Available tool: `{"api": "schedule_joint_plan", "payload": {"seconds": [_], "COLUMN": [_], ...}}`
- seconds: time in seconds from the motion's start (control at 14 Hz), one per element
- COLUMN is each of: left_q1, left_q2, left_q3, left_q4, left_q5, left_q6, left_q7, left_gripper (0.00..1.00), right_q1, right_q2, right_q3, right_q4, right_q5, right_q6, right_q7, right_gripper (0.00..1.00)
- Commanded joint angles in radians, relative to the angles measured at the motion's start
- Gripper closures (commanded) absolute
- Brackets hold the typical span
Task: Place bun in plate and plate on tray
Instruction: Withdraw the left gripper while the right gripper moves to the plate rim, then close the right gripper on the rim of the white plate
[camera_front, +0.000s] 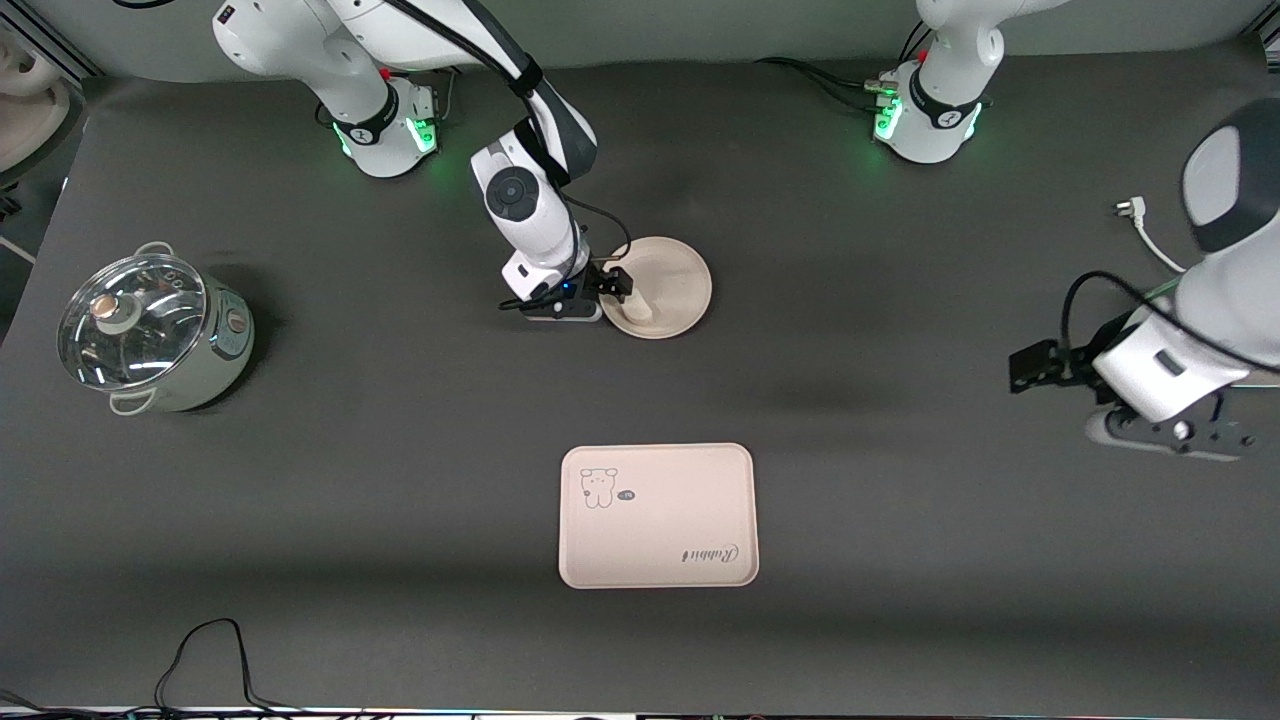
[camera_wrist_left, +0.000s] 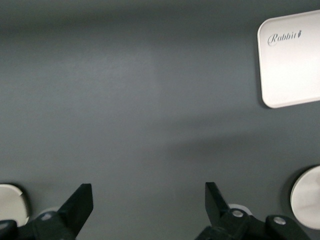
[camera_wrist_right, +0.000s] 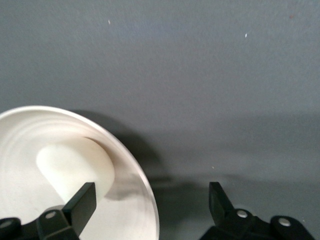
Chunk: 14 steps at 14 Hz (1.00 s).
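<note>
Bun (camera_front: 638, 312) lies in the plate (camera_front: 680, 272), just above the middle of the front view. Right gripper (camera_front: 612, 283) sits spread wide across the plate's rim, one finger (camera_wrist_right: 80, 202) by the bun. Tray (camera_front: 700, 500) lies lower down, nearer the camera. Left gripper (camera_wrist_left: 150, 205) moves, spread open, at the picture's right.

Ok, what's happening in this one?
The right gripper sits open at the edge of the plate, one finger over its rim. The bun already lies in the plate. The tray lies nearer the front camera with nothing on it. The left gripper is moving, open, near its end of the table.
</note>
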Motion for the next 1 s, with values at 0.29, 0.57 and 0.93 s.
{"api": "schedule_joint_plan", "payload": {"seconds": [0.29, 0.57, 0.93], "left_q1": [-0.034, -0.031, -0.030], "left_q2": [-0.342, -0.399, -0.398], "left_q3": [0.121, 0.124, 0.124], "left_q4": [-0.308, -0.359, -0.354], "left_q5": [-0.044, -0.056, -0.056], "left_q6": [-0.008, -0.007, -0.007], "left_q7": [0.108, 0.100, 0.088], "left_gripper": [0.00, 0.00, 0.00], "right_q1": [0.035, 0.025, 0.020], "right_q2": [-0.011, -0.020, -0.025], "right_q3": [-0.004, -0.007, -0.012], "right_q4": [-0.026, -0.043, -0.031], "right_q5": [0.009, 0.009, 0.012], "right_q6": [-0.008, -0.017, -0.019], "right_q7": [0.015, -0.065, -0.060], "right_gripper": [0.00, 0.00, 0.00]}}
